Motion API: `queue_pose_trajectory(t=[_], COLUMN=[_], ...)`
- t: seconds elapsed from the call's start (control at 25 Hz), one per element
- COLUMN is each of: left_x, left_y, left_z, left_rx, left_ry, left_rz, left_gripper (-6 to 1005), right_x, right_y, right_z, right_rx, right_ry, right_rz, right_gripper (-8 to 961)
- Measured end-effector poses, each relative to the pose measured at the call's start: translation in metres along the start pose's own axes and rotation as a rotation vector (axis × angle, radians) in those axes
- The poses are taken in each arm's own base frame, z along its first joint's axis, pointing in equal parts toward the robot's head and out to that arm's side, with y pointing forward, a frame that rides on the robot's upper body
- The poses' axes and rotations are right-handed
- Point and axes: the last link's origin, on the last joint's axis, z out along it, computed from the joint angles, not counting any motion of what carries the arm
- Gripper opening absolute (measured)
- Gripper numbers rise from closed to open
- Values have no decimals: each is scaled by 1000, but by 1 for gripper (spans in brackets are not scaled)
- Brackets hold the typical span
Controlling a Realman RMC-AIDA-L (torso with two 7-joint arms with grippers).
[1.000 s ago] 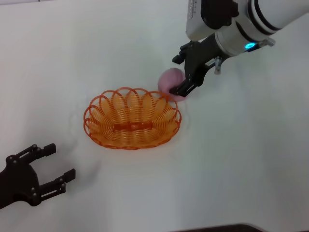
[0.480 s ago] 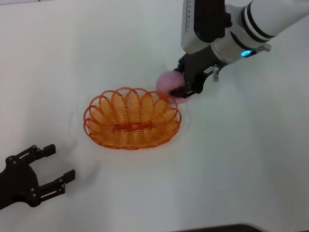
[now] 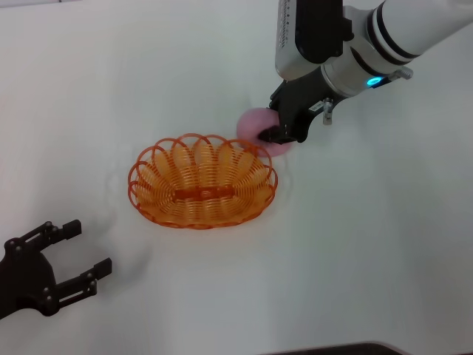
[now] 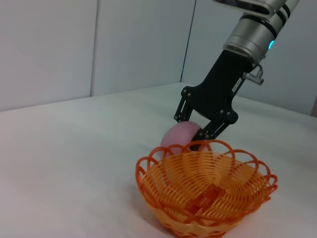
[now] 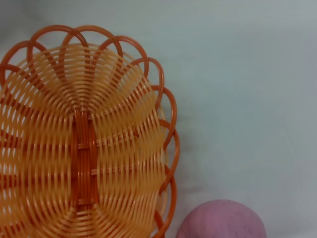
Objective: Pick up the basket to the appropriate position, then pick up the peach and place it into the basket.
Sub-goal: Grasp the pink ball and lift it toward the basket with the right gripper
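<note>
The orange wire basket (image 3: 202, 181) sits on the white table (image 3: 369, 244), empty; it also fills the left half of the right wrist view (image 5: 84, 144) and the near part of the left wrist view (image 4: 208, 193). The pink peach (image 3: 253, 122) rests on the table just behind the basket's far right rim. My right gripper (image 3: 270, 124) reaches down over it, with its black fingers (image 4: 198, 144) pressed on either side of the peach (image 4: 177, 139). In the right wrist view only the peach's top (image 5: 220, 220) shows. My left gripper (image 3: 89, 246) hovers open at the front left, apart from the basket.
A pale wall (image 4: 99, 44) rises behind the table's far edge in the left wrist view. Nothing else lies on the table around the basket.
The right gripper has come down and a little left onto the peach, and its fingers have drawn in around it. The peach shifted slightly left. The left arm barely moved.
</note>
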Motion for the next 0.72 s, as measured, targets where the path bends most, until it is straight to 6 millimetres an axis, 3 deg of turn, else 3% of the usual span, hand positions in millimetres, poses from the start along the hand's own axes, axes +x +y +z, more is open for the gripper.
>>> queue_pose_trajectory(t=[0.72], left_x=[0], left_y=[1], left_z=[0], left_rx=[-4], left_ry=[2], left_rz=[-3], left_gripper=[814], right_x=[0], right_y=[0], right_z=[-1], right_rx=[-1], right_ry=[-16], right_rz=[13], right_gripper=[250])
